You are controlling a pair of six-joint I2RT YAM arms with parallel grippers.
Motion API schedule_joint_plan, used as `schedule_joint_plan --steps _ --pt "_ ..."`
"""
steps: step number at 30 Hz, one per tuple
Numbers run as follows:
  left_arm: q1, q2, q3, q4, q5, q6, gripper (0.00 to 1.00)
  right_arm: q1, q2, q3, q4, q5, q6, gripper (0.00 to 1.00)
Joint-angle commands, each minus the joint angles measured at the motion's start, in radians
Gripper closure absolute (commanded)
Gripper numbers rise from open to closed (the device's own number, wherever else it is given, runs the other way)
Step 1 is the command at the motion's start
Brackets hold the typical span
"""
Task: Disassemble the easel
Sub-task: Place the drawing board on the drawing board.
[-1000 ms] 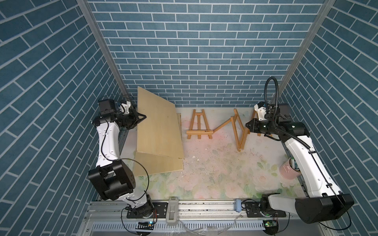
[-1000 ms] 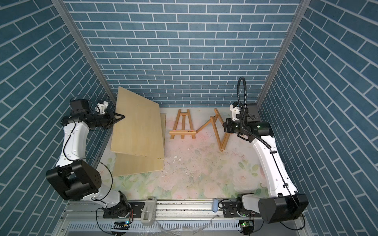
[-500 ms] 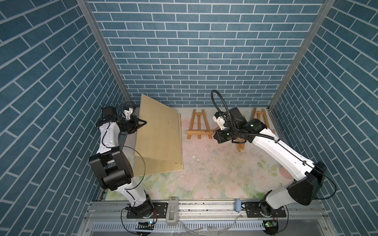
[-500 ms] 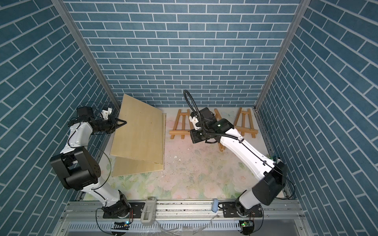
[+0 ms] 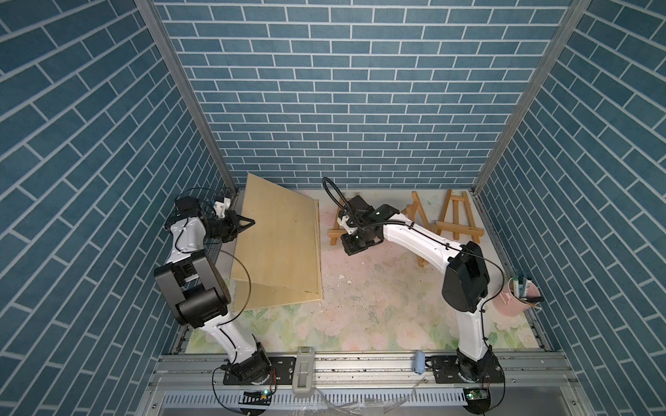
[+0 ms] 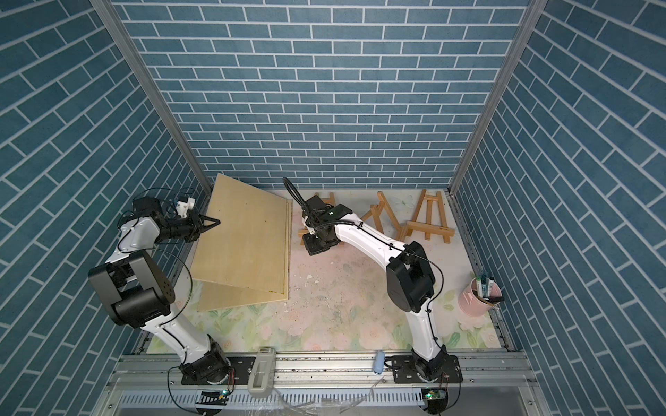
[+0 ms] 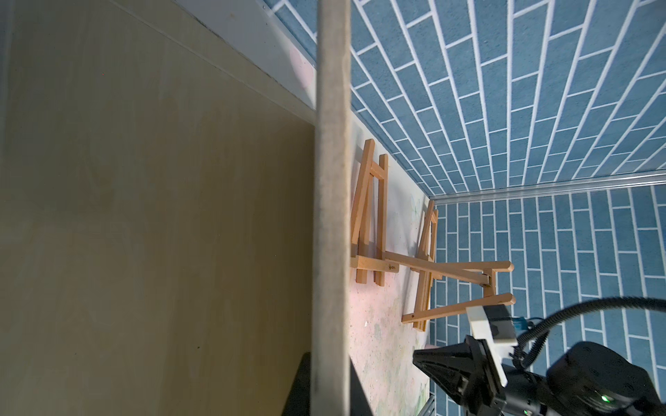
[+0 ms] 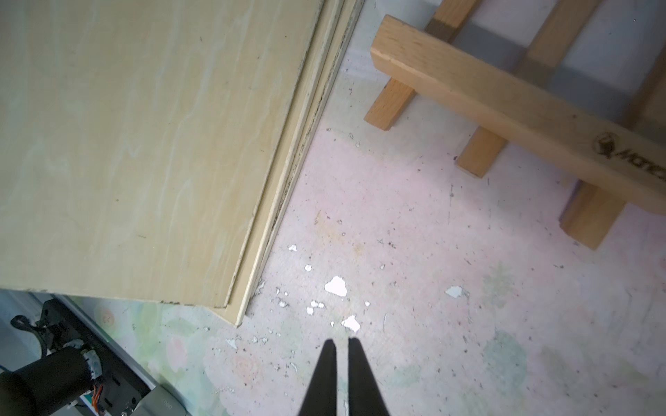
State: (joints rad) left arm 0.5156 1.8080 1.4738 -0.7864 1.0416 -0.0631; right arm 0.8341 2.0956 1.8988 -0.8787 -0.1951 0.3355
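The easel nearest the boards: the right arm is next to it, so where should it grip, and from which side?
Probably its ledge bar, near the end by the boards, pinched across its width from above: it is straight, square-edged and sits over the legs, with bare mat beside it. The right gripper is shut and must open first.

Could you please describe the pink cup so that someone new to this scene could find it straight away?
Take the floral table and follow its right edge toward the front. There, beside the right wall, stands the cup. It is the only pink, round thing, holding markers, while the wooden easels are at the back.
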Motion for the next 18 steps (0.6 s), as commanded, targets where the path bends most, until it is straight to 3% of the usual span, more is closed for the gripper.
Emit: schedule_joint_plan --steps 1,11,18 --pt "0.011 0.023 0.027 -0.07 0.031 0.103 0.9 0.02 0.089 0.102 -0.077 -0.018 -0.018 0.89" --pt "0.014 0.114 0.043 -0.189 -0.126 0.189 0.84 0.034 0.34 0.352 -0.168 -0.03 -0.017 0.89" --pt "0.017 0.163 0.07 -0.254 -0.337 0.2 0.79 0.035 0.448 0.448 -0.197 -0.039 0.005 0.89"
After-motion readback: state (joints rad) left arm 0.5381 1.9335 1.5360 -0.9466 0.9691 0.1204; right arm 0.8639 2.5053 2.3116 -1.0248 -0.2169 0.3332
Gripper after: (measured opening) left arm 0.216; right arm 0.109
